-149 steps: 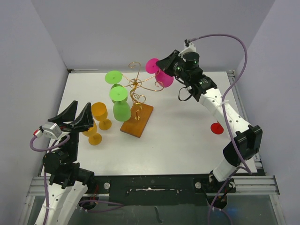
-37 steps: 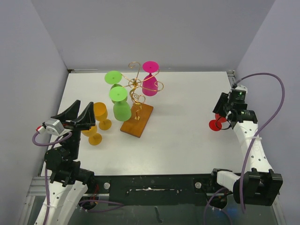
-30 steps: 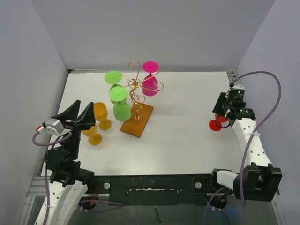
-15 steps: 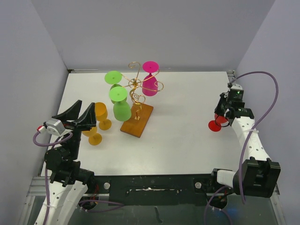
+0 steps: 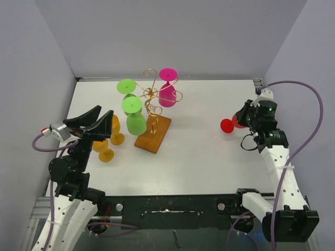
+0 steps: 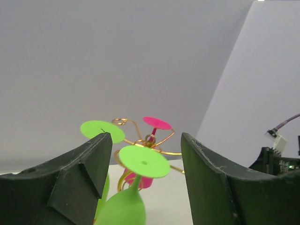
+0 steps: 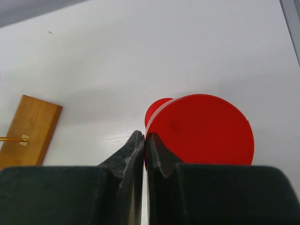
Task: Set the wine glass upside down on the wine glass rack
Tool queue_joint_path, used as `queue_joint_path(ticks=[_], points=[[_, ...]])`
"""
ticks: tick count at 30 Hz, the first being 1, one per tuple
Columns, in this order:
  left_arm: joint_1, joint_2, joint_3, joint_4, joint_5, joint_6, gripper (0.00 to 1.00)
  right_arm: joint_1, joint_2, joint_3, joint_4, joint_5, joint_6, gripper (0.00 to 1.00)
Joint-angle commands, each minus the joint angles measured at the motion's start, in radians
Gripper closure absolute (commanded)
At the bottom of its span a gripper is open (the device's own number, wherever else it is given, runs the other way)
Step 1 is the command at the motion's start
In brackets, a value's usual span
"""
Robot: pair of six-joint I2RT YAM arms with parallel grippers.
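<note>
The red wine glass [image 5: 227, 125] lies sideways in my right gripper [image 5: 242, 120], lifted above the table's right side, its round foot pointing left. In the right wrist view the fingers are pressed together on the rim of the glass's bowl, and the gripper [image 7: 144, 138] is shut on it. The wine glass rack [image 5: 152, 94], gold wire scrolls on a brown wooden base [image 5: 153, 135], stands at centre left and also shows in the left wrist view [image 6: 169, 153]. My left gripper [image 5: 104, 111] is open and empty, left of the rack.
Two green glasses [image 5: 133, 105] and a magenta glass [image 5: 168, 75] hang upside down on the rack. Two orange glasses [image 5: 112, 127] stand on the table just left of the wooden base, under my left gripper. Grey walls close in the left, back and right sides.
My right gripper has closed on the red glass, lifted it off the table and carried it a little left and back. My left gripper has shifted slightly right.
</note>
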Motion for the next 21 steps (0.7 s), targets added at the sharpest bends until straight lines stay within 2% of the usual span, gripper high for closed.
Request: queue_joint_path(ticks=[1,5,11,16,21], points=[[0.006,0.035,0.138,0.09,0.082,-0.16,0.42,0.08,-0.093,0.041,0.148,-0.045,0.042,1.0],[0.006,0.133,0.231,0.094,0.144,-0.27,0.42,0.183,-0.154,0.018,0.276,-0.026,0.087,1.0],[0.002,0.376,0.404,0.074,0.246,-0.431,0.42,0.287,-0.23,-0.036,0.544,0.01,0.147,1.0],[-0.016,0.508,0.445,0.198,0.318,-0.616,0.42,0.329,-0.246,0.009,0.631,0.023,0.156,1.0],[-0.118,0.587,0.496,0.198,0.285,-0.629,0.42,0.332,-0.257,0.033,0.743,-0.041,0.227,1.0]])
